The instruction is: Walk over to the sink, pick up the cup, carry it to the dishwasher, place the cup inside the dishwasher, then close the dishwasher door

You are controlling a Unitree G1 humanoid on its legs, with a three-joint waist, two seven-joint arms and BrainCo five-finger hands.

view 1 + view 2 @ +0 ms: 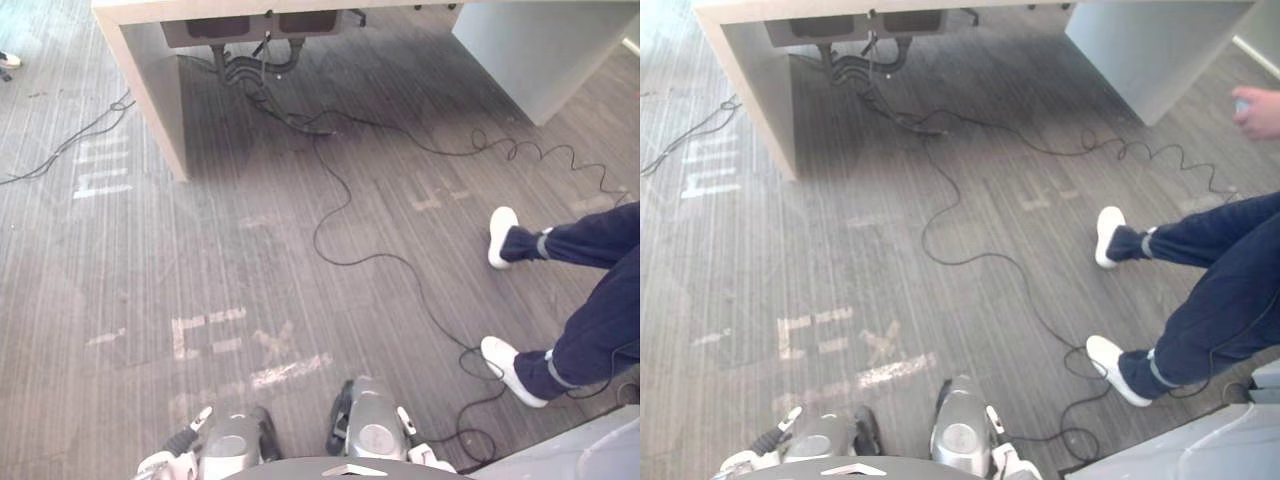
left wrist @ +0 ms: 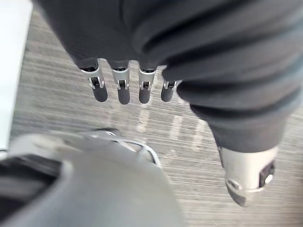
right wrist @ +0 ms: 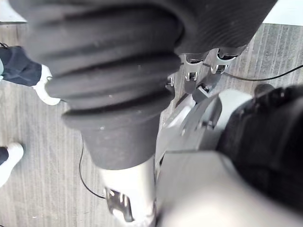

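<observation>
- Left eye view: grey ribbed floor (image 1: 260, 220) from 6 o'clock up to 12.
- Sink (image 1: 205, 30) at 12 o'clock, seen from below as dark basins set in a pale counter (image 1: 150, 90).
- Pipes (image 1: 250, 65) hang under the basins, dark and bunched.
- The counter's side wall reaches the floor at 11 o'clock.
- Pale panel (image 1: 530, 50) at 1 o'clock, the counter's other side wall, with bare floor between the two.
- Worn white tape marks (image 1: 205, 335) at 7 o'clock, and more at 10 o'clock beside the counter wall.
- Person (image 1: 600, 300) at 3 to 4 o'clock, in navy trousers.
- One white shoe (image 1: 502, 235) is at 3 o'clock and the other shoe (image 1: 510, 365) at 4, both on the floor, toes toward 9.
- The person's hand (image 1: 1258, 110) shows at 2 o'clock in the right eye view.
- Pale slab (image 1: 590, 450) in the corner at 5 o'clock.
- Left hand (image 2: 122, 87), left wrist view: fingers straight in a row, thumb (image 2: 246, 182) well apart. It is fully open with nothing in it, and floor shows past the tips.
- Right hand (image 3: 190, 71), right wrist view: fingers straight and loose, thumb (image 3: 124, 196) off to one side. It grasps nothing.
- Cup: its place cannot be told.
</observation>
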